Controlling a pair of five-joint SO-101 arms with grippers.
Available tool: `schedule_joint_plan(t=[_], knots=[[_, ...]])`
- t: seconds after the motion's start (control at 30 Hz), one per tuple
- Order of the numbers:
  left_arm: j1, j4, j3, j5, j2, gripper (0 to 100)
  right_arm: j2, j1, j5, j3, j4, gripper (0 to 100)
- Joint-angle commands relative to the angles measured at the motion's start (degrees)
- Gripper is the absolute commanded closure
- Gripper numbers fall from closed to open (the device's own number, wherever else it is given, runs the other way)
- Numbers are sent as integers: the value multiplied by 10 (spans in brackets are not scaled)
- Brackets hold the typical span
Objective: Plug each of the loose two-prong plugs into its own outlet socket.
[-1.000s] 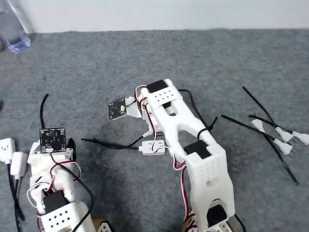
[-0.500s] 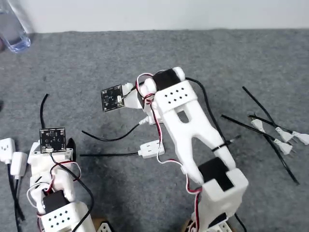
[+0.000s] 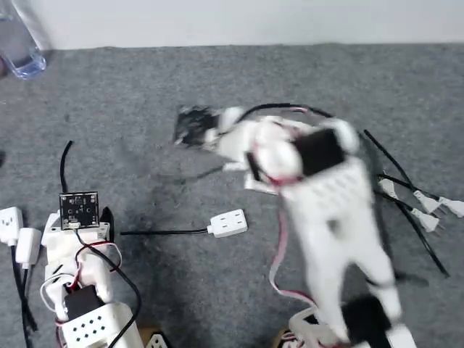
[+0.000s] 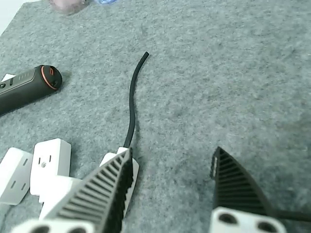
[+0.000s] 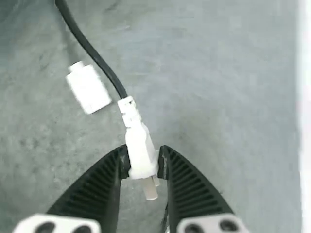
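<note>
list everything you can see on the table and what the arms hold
white outlet socket on a black cord: 1, white, mid-table, lying alone
white outlet blocks: at least 3, white, clustered at the table's left edge by the left arm
loose white two-prong plugs on black cords: several, white, table's right side
white two-prong plug: 1, white, clamped in the right gripper, prongs sticking out
black handheld device with an orange ring: 1, black, near the outlet blocks
clear bottle: 1, clear, far left corner
grey felt table cover: 1, grey, under everything
left gripper: 1, black fingers, open, beside the outlet blocks
right gripper: 1, black fingers, shut on the plug
</note>
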Motion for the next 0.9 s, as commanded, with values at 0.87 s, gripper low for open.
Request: schedule_joint_plan(t=[0.87], knots=[[2,-2,-17,4,-7,753,-314,265,-592,728,-409,990]])
